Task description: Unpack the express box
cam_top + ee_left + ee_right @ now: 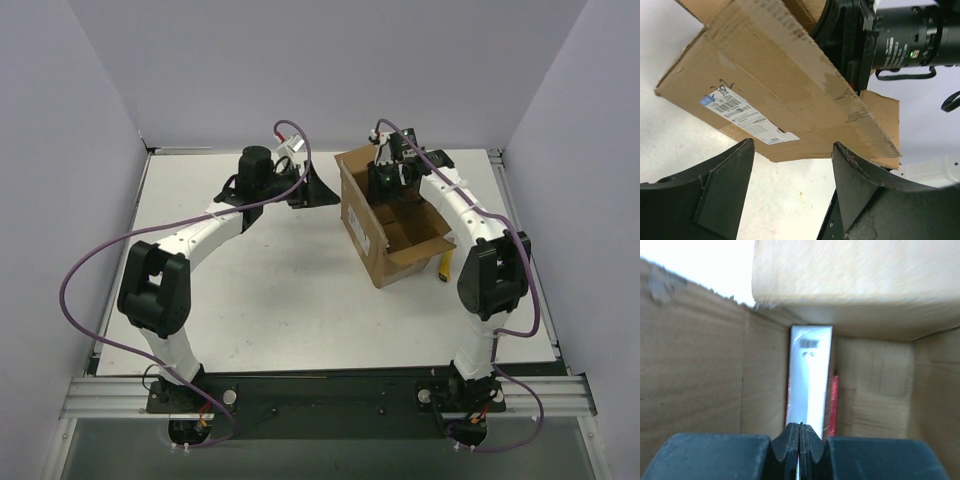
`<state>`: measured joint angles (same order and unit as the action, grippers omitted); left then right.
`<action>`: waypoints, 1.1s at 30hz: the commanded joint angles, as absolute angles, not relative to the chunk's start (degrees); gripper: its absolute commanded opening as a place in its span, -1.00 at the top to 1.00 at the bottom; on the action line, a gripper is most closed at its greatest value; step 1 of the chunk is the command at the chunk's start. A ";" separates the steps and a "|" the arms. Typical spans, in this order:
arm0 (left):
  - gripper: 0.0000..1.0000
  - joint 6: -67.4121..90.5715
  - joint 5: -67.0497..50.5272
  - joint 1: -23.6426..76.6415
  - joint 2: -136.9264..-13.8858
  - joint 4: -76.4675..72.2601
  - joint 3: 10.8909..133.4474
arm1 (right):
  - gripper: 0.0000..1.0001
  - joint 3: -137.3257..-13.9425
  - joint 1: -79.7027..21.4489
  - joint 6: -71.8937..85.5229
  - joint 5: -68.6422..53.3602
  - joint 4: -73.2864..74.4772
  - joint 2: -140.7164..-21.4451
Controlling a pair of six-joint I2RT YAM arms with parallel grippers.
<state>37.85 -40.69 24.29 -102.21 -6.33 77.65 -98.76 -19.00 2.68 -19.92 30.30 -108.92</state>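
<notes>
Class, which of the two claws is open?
The left claw: its jaws stand wide apart beside the express box, while the right claw is shut inside it.

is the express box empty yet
Not empty: a white pack and a red pack stand on edge inside the express box.

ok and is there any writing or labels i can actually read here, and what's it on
Nothing reads clearly.
Pale label on the express box: barcodes and print, too small.
Pen scrawl above it: illegible.
White pack inside the box: barcode, blurred.
Black arm housing: white print, too small.
</notes>
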 commanded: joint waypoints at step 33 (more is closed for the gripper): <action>-0.07 31.64 -32.34 24.96 -104.77 7.56 83.76 | 0.02 -90.96 -27.86 -2.19 -7.92 30.76 -98.08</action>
<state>33.69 -34.61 24.84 -105.34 4.45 84.64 -91.13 -27.75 -1.56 -9.67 30.65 -99.61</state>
